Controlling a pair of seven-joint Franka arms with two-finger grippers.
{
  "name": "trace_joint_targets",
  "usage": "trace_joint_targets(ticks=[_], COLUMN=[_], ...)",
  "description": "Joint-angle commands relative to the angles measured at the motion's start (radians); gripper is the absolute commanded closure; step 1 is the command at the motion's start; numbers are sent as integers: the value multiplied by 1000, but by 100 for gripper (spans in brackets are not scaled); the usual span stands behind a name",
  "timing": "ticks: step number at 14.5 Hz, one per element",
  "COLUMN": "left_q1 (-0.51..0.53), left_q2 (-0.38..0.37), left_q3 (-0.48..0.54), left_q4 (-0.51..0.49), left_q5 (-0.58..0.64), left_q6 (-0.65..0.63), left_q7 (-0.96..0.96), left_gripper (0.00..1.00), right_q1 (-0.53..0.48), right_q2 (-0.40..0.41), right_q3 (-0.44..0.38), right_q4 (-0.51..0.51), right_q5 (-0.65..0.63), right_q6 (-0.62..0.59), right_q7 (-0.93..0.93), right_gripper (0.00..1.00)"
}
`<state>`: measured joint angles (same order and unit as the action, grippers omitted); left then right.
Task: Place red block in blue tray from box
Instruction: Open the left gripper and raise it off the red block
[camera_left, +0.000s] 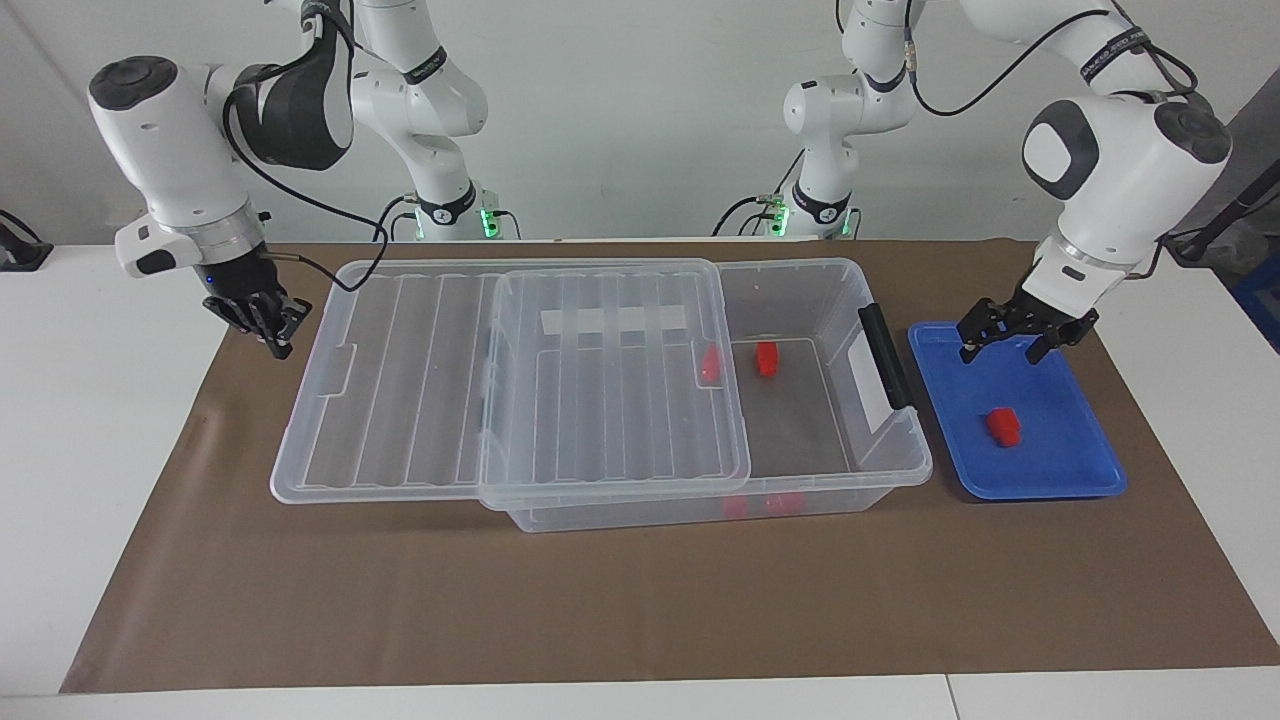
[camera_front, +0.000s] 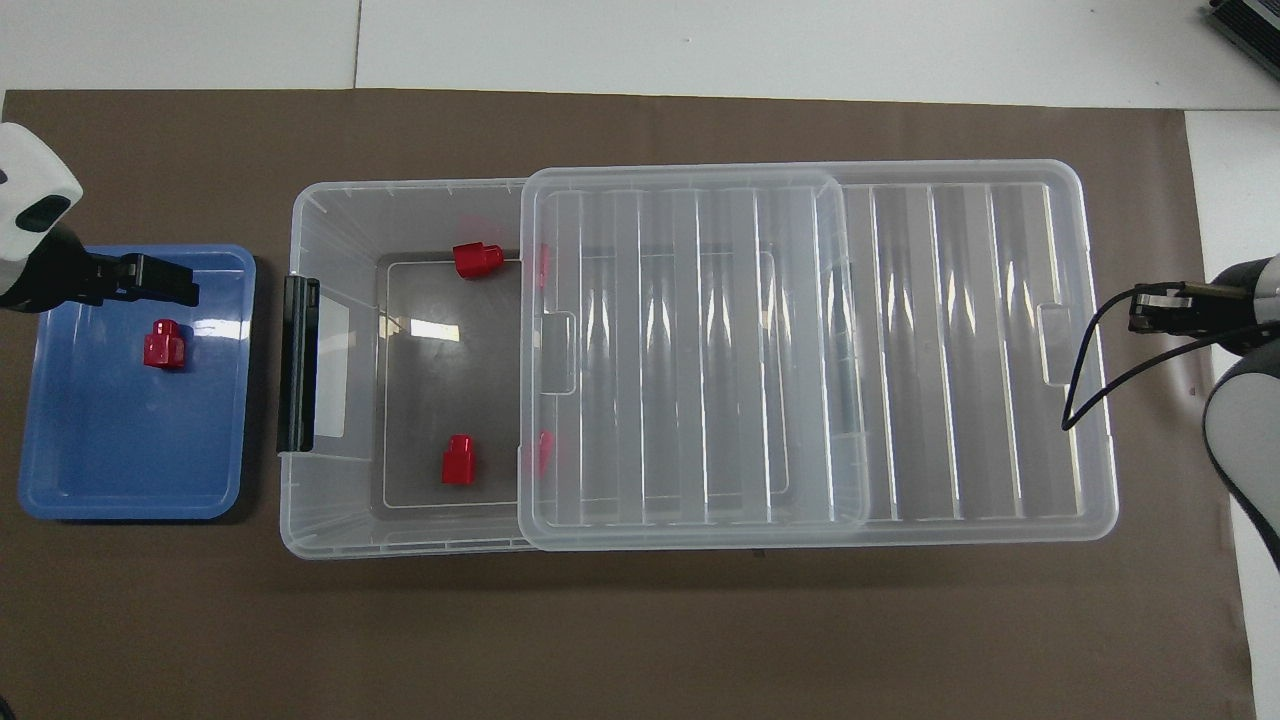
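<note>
— Brown paper mat (camera_left: 640, 600) over a white table (camera_left: 100, 450): we log that as the surface. What do we list nearest the robots?

— Left gripper (camera_left: 1012, 340), over the blue tray's (camera_left: 1060, 480) end away from the robots; its fingers stand spread apart, and we see nothing between them. Right gripper (camera_left: 262, 322), high over the mat at the right arm's end, just beside the lid; whether it is spread or closed we cannot tell.

— Next entry?

— One red block (camera_left: 1003, 426), resting inside the blue tray, apart from the gripper above it. The tray sits on the mat just beside the box's black handle (camera_left: 887, 355), at the left arm's end.

— And the box (camera_left: 830, 290) itself?

— Clear, large, lying lengthwise. We count one clear ribbed lid: it (camera_left: 615, 385) covers part of the box and juts out past it toward the right arm's end. The handle end is uncovered.

— Contents?

— Two red blocks in the uncovered part: one (camera_front: 459, 460) nearer the robots, one (camera_front: 475, 259) farther. Two more red shapes show blurred through the lid's edge, one beside each.
</note>
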<state>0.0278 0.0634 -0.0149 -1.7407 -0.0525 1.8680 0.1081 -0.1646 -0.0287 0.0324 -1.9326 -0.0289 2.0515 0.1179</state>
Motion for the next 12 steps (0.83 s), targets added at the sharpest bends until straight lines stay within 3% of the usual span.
trace_joint_targets(ticks=[1, 8, 12], left_q1=[-16, -16, -45], left_q2=[-66, -100, -151], left_q3=[12, 4, 1], left_q4=[-8, -36, -20], left_q5=[-10, -10, -6], left_q6=[-65, -86, -205], left_q7=[-13, -1, -13], left_gripper=[0, 0, 0], right_q1=[-45, -27, -10], right_q2=[52, 78, 70], right_q3=[4, 7, 14], right_q4=[-14, -14, -12], right_q5=[-13, -13, -11], right_q6=[106, 81, 47], right_q7=[-32, -49, -50], right_gripper=[100, 100, 100])
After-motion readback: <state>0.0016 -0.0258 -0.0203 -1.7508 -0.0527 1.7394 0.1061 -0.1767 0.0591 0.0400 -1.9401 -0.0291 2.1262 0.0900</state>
